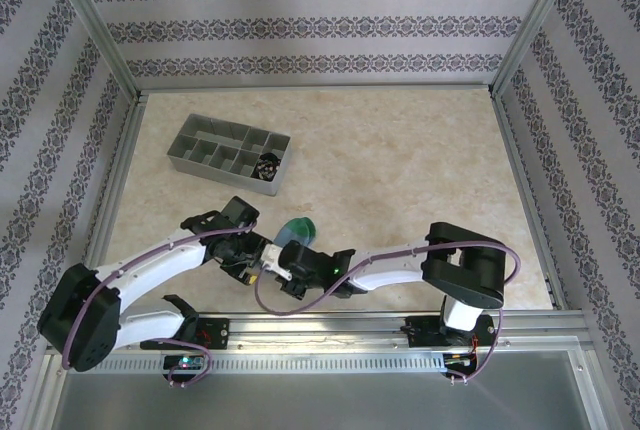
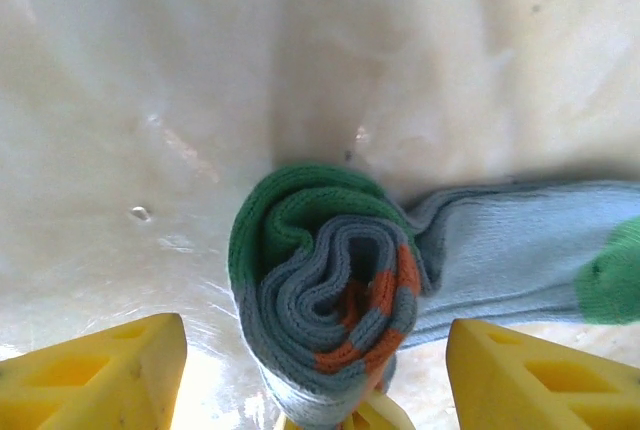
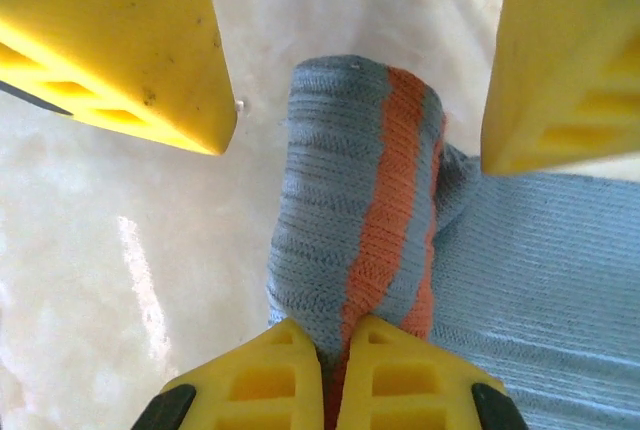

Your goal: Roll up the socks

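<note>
right gripper (image 3: 335, 348) pinched on the roll end of the part-rolled blue-grey sock (image 2: 330, 310), which lies on the table (image 2: 100, 100) near front centre; left gripper (image 2: 318, 365) spread wide, fingers either side of the roll.

Lab cell: aluminium frame (image 1: 97, 25), wallpapered walls (image 1: 310, 10)

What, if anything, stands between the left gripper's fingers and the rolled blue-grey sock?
Nothing visible does. The left gripper is open, with one finger on each side of the rolled sock, apart from it. The right gripper is shut on the roll's near end.
</note>
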Robot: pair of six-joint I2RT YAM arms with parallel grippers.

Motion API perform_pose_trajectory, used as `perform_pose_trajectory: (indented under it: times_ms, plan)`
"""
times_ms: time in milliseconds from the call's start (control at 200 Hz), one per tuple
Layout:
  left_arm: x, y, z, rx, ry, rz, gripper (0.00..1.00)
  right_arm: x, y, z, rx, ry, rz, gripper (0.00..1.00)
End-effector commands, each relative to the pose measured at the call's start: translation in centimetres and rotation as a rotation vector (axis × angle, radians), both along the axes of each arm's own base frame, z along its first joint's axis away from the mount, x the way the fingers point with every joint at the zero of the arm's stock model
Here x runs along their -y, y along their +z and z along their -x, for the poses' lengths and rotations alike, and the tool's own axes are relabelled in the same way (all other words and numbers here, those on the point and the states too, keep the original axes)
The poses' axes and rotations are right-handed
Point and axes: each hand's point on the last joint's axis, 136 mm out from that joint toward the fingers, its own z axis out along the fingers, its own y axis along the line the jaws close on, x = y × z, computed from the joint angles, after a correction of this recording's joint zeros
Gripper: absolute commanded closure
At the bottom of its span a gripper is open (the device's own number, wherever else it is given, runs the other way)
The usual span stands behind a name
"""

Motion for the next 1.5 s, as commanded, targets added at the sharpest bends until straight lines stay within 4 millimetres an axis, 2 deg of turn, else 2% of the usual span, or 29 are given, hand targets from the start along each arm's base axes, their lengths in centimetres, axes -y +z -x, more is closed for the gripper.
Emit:
perform_pose_trajectory:
  times_ms: [0,140,245,470,669,819,1129,1499]
  plan:
    - [-0.1,0.6,-1.1,0.089,-0.021,0.012,0.31,7.8,-7.6,4.7,-0.349,-0.049,0.247,1.0]
    - [0.2,1.2,-1.6,0.144,-0.049,0.037,0.32,8.9,-8.1,5.0,-0.457,-0.1,0.208,1.0]
    - [0.7,1.4,-1.6,0.174,-0.063,0.074,0.36,9.7,-8.7,5.0,-0.517,-0.144,0.211,1.0]
    - [0.8,0.9,-0.5,0.162,-0.099,0.094,0.46,10.9,-9.7,4.5,-0.591,-0.226,0.238,1.0]
    - [0.6,1.2,-0.4,0.187,-0.099,0.091,0.44,11.8,-10.2,4.1,-0.636,-0.287,0.278,1.0]
    - [1.9,1.4,-1.1,0.227,-0.113,0.135,0.44,12.1,-10.4,4.0,-0.674,-0.323,0.277,1.0]
    - [1.9,0.4,-0.7,0.198,-0.132,0.101,0.47,12.4,-10.4,3.9,-0.806,-0.373,0.215,1.0]
    - [4.0,-0.9,-2.6,0.226,-0.163,0.133,0.47,12.4,-10.7,3.7,-0.958,-0.42,0.167,1.0]
